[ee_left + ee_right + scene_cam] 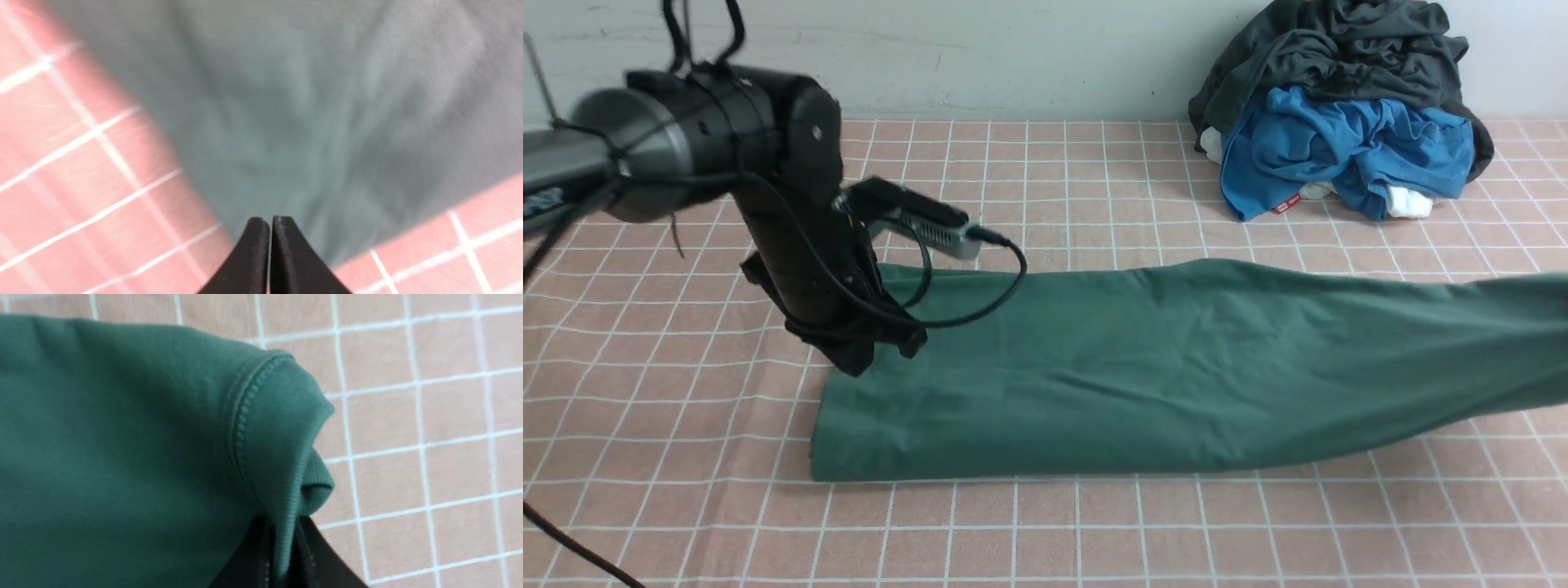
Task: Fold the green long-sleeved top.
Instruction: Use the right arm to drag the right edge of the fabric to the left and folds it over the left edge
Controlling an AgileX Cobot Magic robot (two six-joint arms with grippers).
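The green long-sleeved top (1176,367) lies as a long folded band across the pink checked cloth; its right end rises off the table and leaves the front view. My left gripper (862,355) hangs over the top's left end. In the left wrist view my left gripper (270,222) is shut with nothing between the jaws, just above a corner of the green top (306,102). My right gripper (282,526) is out of the front view. It is shut on a ribbed edge (282,428) of the green top (122,437) and holds it above the cloth.
A pile of clothes sits at the back right against the wall: a charcoal-grey garment (1339,49) over a bright blue one (1339,147) with a red tag (1288,205). The pink checked tablecloth (1045,531) covers the table. A black cable (572,547) crosses the front left corner.
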